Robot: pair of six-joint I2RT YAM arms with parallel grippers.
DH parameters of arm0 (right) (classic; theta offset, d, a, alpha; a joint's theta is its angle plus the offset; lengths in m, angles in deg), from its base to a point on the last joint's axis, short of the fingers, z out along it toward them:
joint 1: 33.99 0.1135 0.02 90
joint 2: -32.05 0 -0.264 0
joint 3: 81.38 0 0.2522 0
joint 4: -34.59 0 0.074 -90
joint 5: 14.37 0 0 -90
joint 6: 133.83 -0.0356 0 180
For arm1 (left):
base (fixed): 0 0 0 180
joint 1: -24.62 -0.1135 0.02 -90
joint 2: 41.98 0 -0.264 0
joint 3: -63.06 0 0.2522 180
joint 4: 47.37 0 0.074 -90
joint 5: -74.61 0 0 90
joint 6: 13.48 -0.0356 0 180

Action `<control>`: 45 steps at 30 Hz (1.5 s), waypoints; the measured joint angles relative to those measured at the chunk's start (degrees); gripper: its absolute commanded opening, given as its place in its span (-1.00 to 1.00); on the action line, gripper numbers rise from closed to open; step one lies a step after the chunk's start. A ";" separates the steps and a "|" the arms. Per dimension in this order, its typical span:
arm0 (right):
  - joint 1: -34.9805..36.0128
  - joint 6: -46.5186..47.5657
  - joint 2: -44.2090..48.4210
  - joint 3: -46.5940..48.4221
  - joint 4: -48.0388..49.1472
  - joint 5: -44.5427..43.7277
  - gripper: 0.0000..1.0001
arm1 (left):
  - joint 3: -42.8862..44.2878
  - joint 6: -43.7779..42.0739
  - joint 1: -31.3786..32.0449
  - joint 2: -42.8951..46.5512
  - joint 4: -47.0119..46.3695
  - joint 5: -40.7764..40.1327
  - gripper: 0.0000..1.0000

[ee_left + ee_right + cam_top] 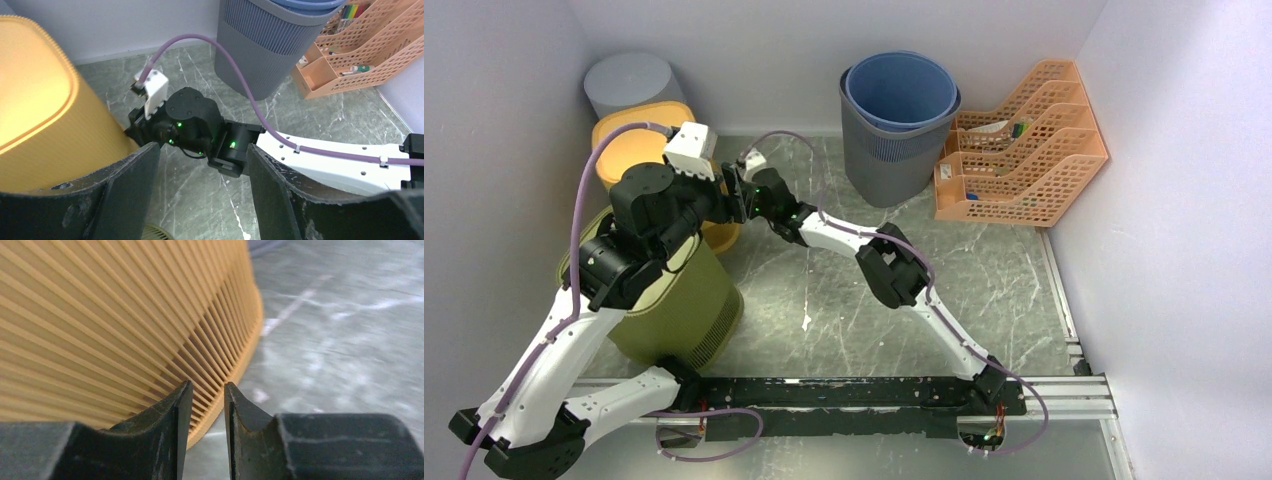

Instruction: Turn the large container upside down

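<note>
– Although both of your arms are at the yellow bin, I'd say your flip is all but done. It stands well to the left of the grey bin, flat on the table, closed end up and flared rim down.

– So what do my fingers have?

– Your left fingers stand wide apart with nothing between them. The yellow wall is just beside one of them, on the side away from the grey bin. Your right fingers stand nearly together, low at the rim, on the side of the yellow bin that faces the grey bin. The ribbed wall and the rim's edge show through the narrow gap, but I cannot tell whether you have the rim pinched or are just short of it.

– And what is left?

– Hardly any of it, by my reckoning. You need only leave the bin settled on its rim and draw your arms back. Mind the green bin, also left of the grey bin but nearer you, under your left arm: that arm could knock it. If the green one is the container meant, you have no fingers on it at all.
</note>
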 measured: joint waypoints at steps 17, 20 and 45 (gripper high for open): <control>4.07 -2.21 6.45 -15.98 8.59 21.35 -0.25 | -1.33 -0.52 0.00 -1.01 -1.25 -0.66 0.57; 2.64 -1.46 13.14 -23.10 5.29 17.27 -0.23 | -1.31 -0.48 0.00 -1.07 -1.57 -1.01 0.61; -20.74 12.26 45.55 -15.74 -24.70 -12.31 -0.12 | -0.37 1.46 0.00 -2.05 -4.42 -2.05 0.64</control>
